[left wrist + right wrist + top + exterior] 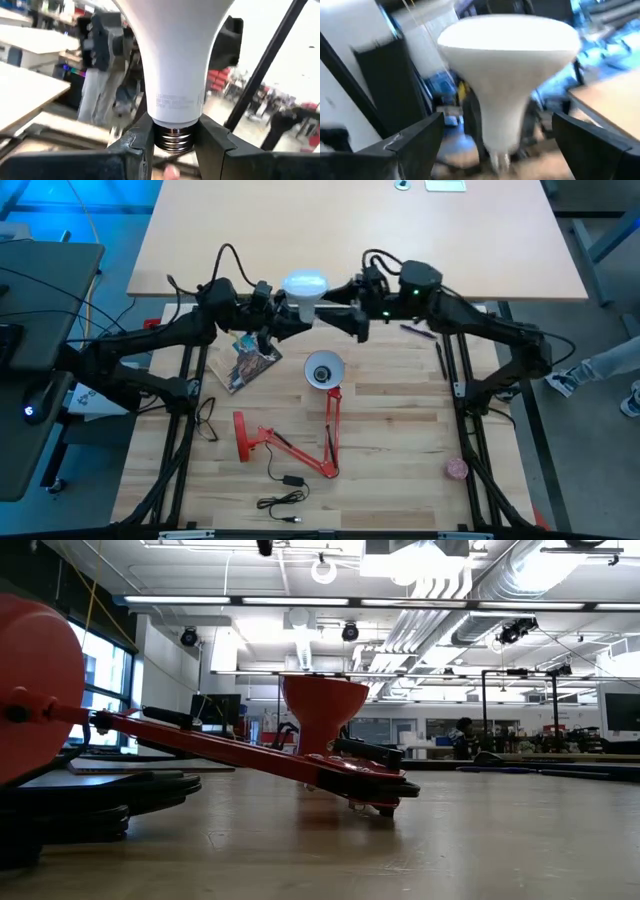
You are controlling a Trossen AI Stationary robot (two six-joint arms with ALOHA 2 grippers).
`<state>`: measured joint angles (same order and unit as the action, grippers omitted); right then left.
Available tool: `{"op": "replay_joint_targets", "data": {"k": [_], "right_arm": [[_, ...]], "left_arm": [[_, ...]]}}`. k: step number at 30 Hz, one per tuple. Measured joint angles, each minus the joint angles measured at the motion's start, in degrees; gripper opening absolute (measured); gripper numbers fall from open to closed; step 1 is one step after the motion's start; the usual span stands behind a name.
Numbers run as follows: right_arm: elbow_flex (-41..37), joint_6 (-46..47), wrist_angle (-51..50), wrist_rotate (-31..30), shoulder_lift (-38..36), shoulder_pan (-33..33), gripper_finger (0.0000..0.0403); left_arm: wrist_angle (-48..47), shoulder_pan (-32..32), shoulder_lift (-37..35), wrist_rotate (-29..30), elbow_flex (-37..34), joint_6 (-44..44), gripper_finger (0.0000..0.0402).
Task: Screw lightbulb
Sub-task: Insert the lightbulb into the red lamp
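The lightbulb [305, 284], white with a wide dome and a narrow neck, hangs high over the table's far middle, dome up. My left gripper [172, 136] is shut on its lower end. My right gripper [497, 137] faces it from the table's right; it is open, with one finger well off each side of the neck and touching nothing. The red lamp [300, 442] lies on the table nearer the front, its round white shade [323, 369] facing up. The low view shows the lamp's shade [322, 705], but neither gripper nor the bulb. My left gripper pinches the bulb's metal screw base [172, 140], just under the white neck, between its two fingers [137, 145]. The fingers lie level and come from the table's left. The bulb stands upright above them, dome up, lifted clear of the table.
A printed card [246, 360] lies under the left arm. The lamp's black cable and plug [285, 490] trail toward the front edge. A pink round thing [457, 469] sits at the front right and dark pens [425, 332] at the right. A person's shoe [563, 381] shows beyond the table's right edge.
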<state>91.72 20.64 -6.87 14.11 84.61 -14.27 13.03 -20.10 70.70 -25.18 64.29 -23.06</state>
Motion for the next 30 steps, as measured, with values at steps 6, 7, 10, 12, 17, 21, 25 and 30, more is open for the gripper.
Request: {"op": "replay_joint_targets", "data": {"k": [6,7,10,12,17,21,25,30], "right_arm": [[0.02,-11.16,-12.06,-4.94,-6.17,-1.96,0.0361],[0.02,-13.22,-12.50,-5.60,-6.84,-1.91,0.0361],[0.02,-13.33,-10.86,-9.23,-8.40,-1.72,0.0362],[0.04,-8.90,-9.38,-10.71,-8.97,-1.82,0.0362],[0.04,-6.03,-7.53,-11.13,-9.26,-2.09,0.0362],[0.05,-4.35,-5.24,-11.74,-9.33,-2.30,0.0362],[0.07,-8.86,-5.54,-9.62,-9.30,-2.07,0.0362],[0.07,-8.59,-9.40,-15.75,-9.30,-2.01,0.0365]], "left_arm": [[-17.69,-0.17,-2.57,0.18,0.00,10.30,0.0090],[-19.40,-0.15,-2.62,0.21,0.00,11.34,0.0090],[-21.11,-0.17,-2.64,0.50,0.00,13.16,0.0090],[-21.10,-0.01,-2.75,1.46,0.00,15.15,0.0090],[-23.57,0.50,-2.72,5.37,0.00,22.02,0.0090],[-25.64,0.82,-2.69,6.63,0.00,23.78,0.0090],[-25.67,1.63,-2.69,6.87,0.00,23.82,0.0090],[-25.80,2.54,-2.69,7.65,0.00,23.28,0.0090]]}}
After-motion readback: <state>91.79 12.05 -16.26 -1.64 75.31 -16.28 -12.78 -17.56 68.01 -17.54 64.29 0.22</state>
